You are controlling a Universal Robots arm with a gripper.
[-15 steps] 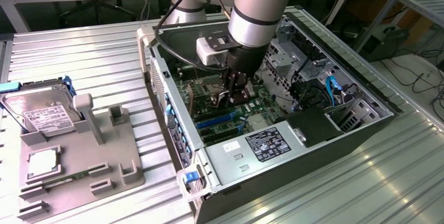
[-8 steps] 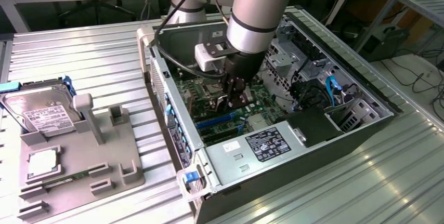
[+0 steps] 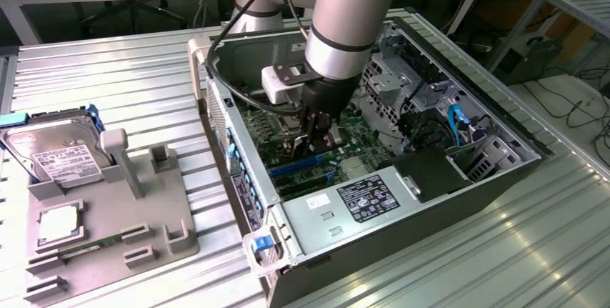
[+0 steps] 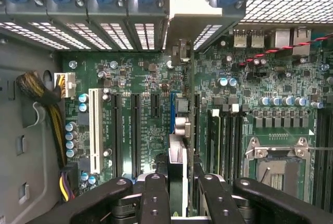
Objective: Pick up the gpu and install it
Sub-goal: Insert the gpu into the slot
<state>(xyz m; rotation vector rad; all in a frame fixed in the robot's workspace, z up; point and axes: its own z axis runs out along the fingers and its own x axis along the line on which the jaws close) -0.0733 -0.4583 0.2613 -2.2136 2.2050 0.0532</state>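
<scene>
We see the open computer case [image 3: 419, 201] lying on its side on the metal table [image 3: 124, 72], so the green motherboard [image 4: 140, 78] faces up for reaching. A grey stand [image 3: 114, 236] at the exterior view's left keeps the hard drive [image 3: 57, 154] upright and the memory stick [image 3: 91, 245] flat. Inside the case, our gripper [image 4: 177, 193] is partly closed on the gpu [image 4: 177, 130], held edge-on over a slot with its silver bracket against the rear wall.

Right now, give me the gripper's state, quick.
Gripper: jaws closed on the gpu, held edge-on down inside the computer case over the motherboard slots.
</scene>
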